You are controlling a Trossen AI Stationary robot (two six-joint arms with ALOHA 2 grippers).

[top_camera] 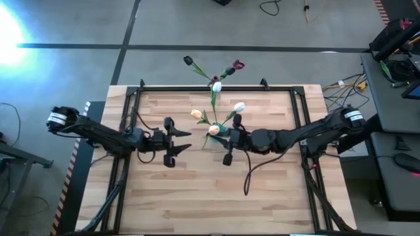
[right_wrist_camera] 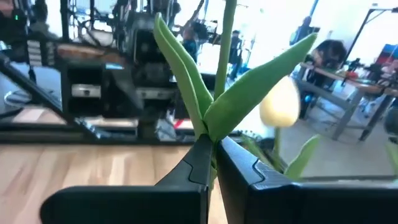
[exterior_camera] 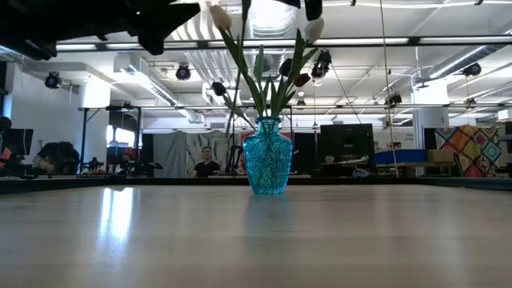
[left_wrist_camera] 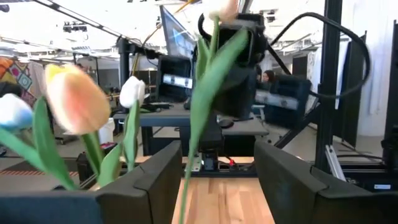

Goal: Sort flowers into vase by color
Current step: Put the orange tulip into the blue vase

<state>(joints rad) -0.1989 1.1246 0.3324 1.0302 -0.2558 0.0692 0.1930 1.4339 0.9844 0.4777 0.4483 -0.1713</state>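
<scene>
A blue glass vase [exterior_camera: 268, 156] stands on its base mid-table and holds several tulips, white [top_camera: 239, 107], peach [top_camera: 197, 115] and dark [top_camera: 188, 61], fanning toward the far edge. My right gripper [top_camera: 223, 139] [right_wrist_camera: 212, 146], just right of the vase, is shut on the green stem of a peach-headed tulip [left_wrist_camera: 219, 7]. My left gripper [top_camera: 187, 140] [left_wrist_camera: 217, 155] is open left of the vase. That stem [left_wrist_camera: 194, 143] shows in the gap between its fingers, apart from them. The stem's lower end is hidden. My right gripper pinches the tulip's stem where the leaves branch off [right_wrist_camera: 211, 127] between its two fingers. The fingers lie level, coming from the table's right side, across the stem. The stem stands nearly upright above the fingers, its head out of this wrist view.
A black frame rail [top_camera: 197, 87] runs along the table's far edge and down both sides. The right arm's cable [top_camera: 249, 177] loops over the wood. The near half of the tabletop [top_camera: 210, 203] is bare wood. People sit in the room beyond the table.
</scene>
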